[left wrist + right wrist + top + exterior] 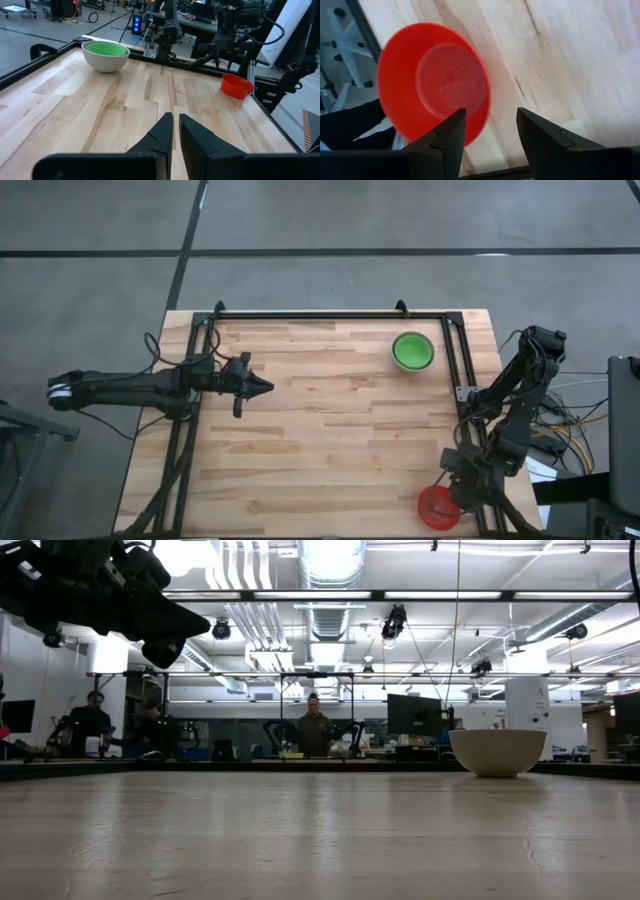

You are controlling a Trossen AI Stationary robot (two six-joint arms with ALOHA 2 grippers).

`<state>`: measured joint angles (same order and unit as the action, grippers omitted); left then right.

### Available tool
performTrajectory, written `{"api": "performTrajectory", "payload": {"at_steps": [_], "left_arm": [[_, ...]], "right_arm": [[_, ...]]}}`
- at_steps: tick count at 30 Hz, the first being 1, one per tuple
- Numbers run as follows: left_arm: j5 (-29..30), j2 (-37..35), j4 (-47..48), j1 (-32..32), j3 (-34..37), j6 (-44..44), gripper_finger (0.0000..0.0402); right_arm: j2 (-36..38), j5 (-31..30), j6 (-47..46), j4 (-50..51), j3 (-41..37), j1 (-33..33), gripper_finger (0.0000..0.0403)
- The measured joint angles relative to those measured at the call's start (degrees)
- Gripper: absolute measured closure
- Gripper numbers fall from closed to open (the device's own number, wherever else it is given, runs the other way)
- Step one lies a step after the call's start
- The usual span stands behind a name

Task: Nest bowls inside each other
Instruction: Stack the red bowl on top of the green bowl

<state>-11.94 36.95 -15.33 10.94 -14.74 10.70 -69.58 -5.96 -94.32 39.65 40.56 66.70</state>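
Right gripper (pixel 487 137): we see fingers spread, above the red bowl (pixel 432 82) at the counter (pixel 330 430) corner.
Left gripper (pixel 175 130): fingers clenched, empty.
Green bowl (pixel 412 349): nested in white bowl (pixel 105 61).

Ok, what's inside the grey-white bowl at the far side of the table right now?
A green bowl sits nested inside the grey-white bowl, its rim just below the outer rim. Whether more green bowls are stacked under that one cannot be seen; the top one covers them. The red bowl sits apart, not nested.
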Motion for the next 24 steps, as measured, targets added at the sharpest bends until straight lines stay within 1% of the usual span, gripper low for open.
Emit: {"api": "performTrajectory", "payload": {"at_steps": [4,14,21,24], "left_arm": [[0.00,0.00,-0.01,-0.01,0.00,0.00,0.0367],[0.00,0.00,-0.01,-0.01,0.00,0.00,0.0367],[0.00,0.00,-0.02,0.01,0.00,0.00,0.0367],[0.00,0.00,0.00,-0.01,0.00,0.00,0.0367]], "right_arm": [[-0.03,0.00,-0.48,-0.48,-0.73,0.00,0.0231],[-0.03,0.09,-0.27,-7.52,-4.75,0.00,0.0231],[-0.01,0.20,-0.67,-9.55,-6.75,0.04,0.0231],[-0.01,0.47,-0.65,-13.04,-8.42,0.04,0.0231]]}}
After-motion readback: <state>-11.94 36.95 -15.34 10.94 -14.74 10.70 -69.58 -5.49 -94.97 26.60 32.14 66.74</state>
